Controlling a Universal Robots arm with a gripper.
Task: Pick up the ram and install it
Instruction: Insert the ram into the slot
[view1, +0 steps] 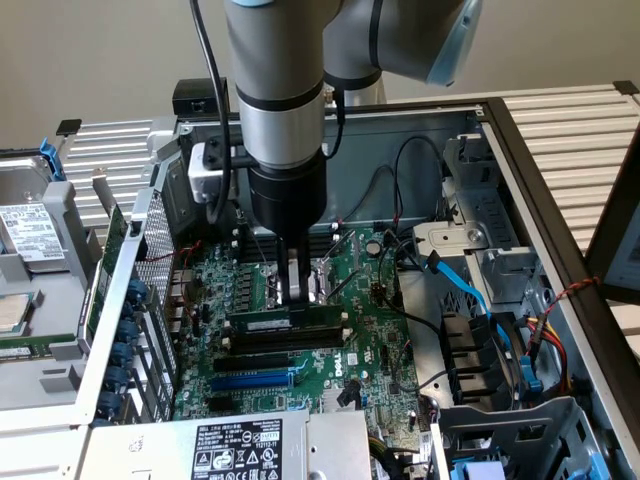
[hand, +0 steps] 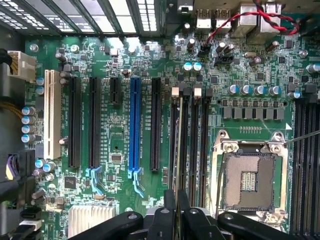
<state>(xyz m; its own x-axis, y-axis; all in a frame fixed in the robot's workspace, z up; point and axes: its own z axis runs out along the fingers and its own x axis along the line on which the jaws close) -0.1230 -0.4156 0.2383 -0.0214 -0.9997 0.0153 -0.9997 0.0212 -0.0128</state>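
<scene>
**At the memory slots: ram gripped, seating unproven**

Between the fingers (hand: 169, 212) of the gripper (view1: 296, 288), which are pressed nearly together, the ram (view1: 285, 322) is pinched by its upper edge. It stands on edge directly beneath them, lying along one of the black memory slots (hand: 187, 140). The pick-up looks done. Whether the stick is pushed home and the white end clips (hand: 175, 92) are latched, I cannot tell. Farther from the fingers, the long blue slot (hand: 134, 125) lies to one side and the processor socket (hand: 248, 180) to the other.

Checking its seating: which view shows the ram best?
The exterior view: the ram shows its long side, upright in the claw. The wrist view shows the ram edge-on, a thin line.
</scene>
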